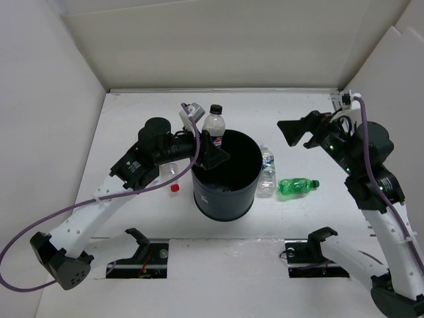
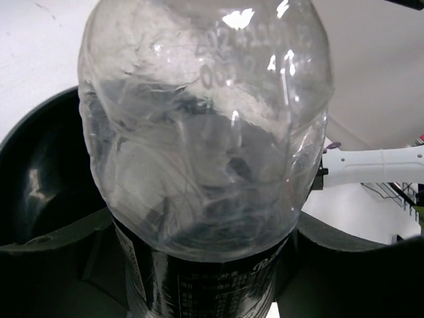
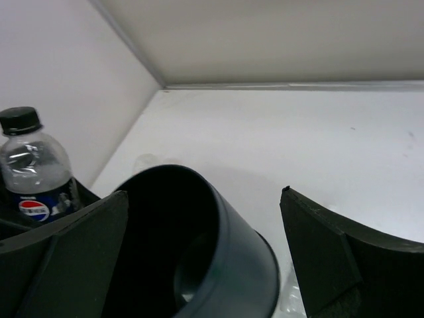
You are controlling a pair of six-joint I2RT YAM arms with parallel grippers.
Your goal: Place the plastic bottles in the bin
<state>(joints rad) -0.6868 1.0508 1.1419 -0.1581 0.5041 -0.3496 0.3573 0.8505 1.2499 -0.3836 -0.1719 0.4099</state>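
Note:
The black bin [image 1: 222,202] stands mid-table. My left gripper [image 1: 211,149] is shut on a clear bottle with a dark label and black cap [image 1: 213,124], holding it upright over the bin's far-left rim. In the left wrist view the bottle [image 2: 205,132] fills the frame between the fingers, with the bin [image 2: 40,179] behind. My right gripper [image 1: 301,132] is open and empty, raised to the right of the bin. It looks at the bin [image 3: 232,265] and the held bottle [image 3: 36,172]. A clear blue-labelled bottle [image 1: 266,171] and a green bottle [image 1: 297,187] lie right of the bin.
A clear bottle with a red cap [image 1: 170,173] lies left of the bin, partly under my left arm. White walls enclose the table on three sides. Two cut-outs with black holders [image 1: 142,252] sit at the near edge.

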